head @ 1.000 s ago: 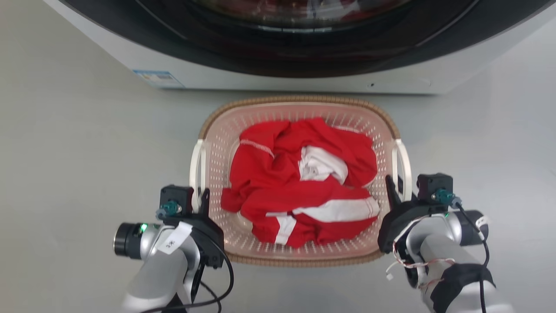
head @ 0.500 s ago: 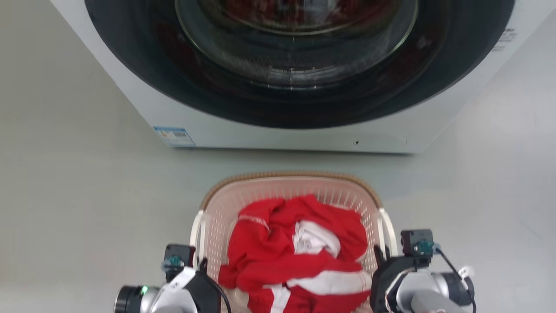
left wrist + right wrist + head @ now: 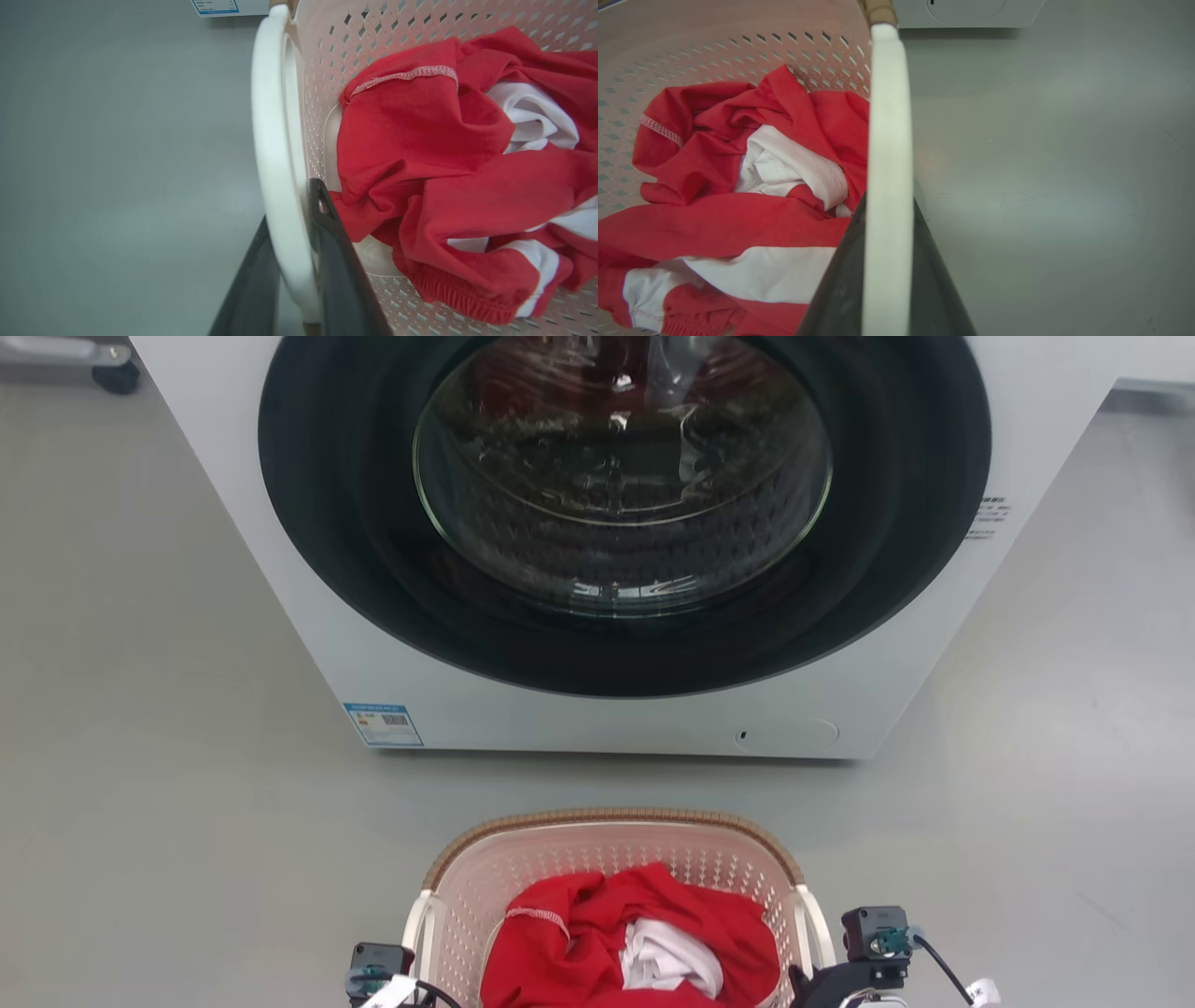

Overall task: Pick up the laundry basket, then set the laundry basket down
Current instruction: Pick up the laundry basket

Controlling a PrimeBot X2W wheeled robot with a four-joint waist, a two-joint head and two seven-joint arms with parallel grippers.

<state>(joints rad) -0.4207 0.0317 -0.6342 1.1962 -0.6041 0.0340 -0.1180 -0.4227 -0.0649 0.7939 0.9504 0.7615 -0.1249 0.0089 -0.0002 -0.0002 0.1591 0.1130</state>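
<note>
- On the washer point(image 3: 579, 723) I see a blue-and-white sticker point(image 3: 383, 724) with a barcode at the front's lower left. There is also small dark print point(image 3: 988, 516) at the right of the door. Both are too small for me to read.
- The basket point(image 3: 611, 821) is in front of the washer, at the bottom middle of my head view, mouth up and holding red-and-white clothes point(image 3: 616, 943).
- Its brown far rim faces the washer and its white handles point to my left and right. The near end is cut off, so I cannot tell its long axis. I also cannot tell whether it touches the floor point(image 3: 168, 803).
- My left end effector point(image 3: 292, 205) is closed on the left handle point(image 3: 273, 116), with one finger outside and one inside the basket wall.
- My right end effector point(image 3: 889, 200) is clamped the same way on the right handle point(image 3: 887, 93), with a dark finger on each side.
- Both arms come in low beside the basket, fingers pointing towards the washer.
</note>
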